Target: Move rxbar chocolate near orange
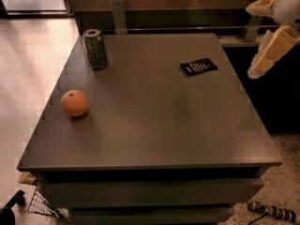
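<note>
Gripper (272, 41) is hovering off table (154, 125) right edge, empty, fully open. Bar (198, 66) is lying flat nearby, untouched. Orange (74, 103) is sitting well apart, left, so pickup's pending.

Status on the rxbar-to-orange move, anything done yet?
Done: nothing. The rxbar chocolate lies flat at the far right of the table, well apart from the orange at the near left. In hand: the bar is not held; the gripper hangs beyond the table's right edge, clear of it. Left: reach the bar, grasp it, carry it across, set it beside the orange.
</note>
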Controlling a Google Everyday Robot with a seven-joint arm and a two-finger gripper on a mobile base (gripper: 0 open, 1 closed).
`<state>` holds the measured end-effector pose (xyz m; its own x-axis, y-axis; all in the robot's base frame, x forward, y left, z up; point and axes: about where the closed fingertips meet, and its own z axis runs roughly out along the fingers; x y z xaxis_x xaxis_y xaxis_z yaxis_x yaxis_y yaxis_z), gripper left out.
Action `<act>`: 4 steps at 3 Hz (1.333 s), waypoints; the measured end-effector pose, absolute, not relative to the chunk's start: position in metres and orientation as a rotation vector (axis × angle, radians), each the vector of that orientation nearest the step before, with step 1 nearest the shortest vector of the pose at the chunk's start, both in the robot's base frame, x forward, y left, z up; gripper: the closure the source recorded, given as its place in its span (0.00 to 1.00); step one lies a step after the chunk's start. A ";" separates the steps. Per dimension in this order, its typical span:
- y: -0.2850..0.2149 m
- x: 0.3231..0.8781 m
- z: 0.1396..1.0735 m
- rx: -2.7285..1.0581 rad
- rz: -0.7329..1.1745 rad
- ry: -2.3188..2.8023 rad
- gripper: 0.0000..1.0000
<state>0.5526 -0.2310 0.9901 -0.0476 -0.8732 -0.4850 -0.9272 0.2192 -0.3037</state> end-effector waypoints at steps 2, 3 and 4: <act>-0.239 0.622 0.947 -1.466 0.207 1.872 0.00; -0.236 0.658 0.924 -1.367 0.234 1.856 0.00; -0.228 0.691 0.906 -1.323 0.270 1.848 0.00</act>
<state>0.6914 -0.2281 0.9058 -0.1038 -0.6848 -0.7213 -0.8624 0.4232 -0.2777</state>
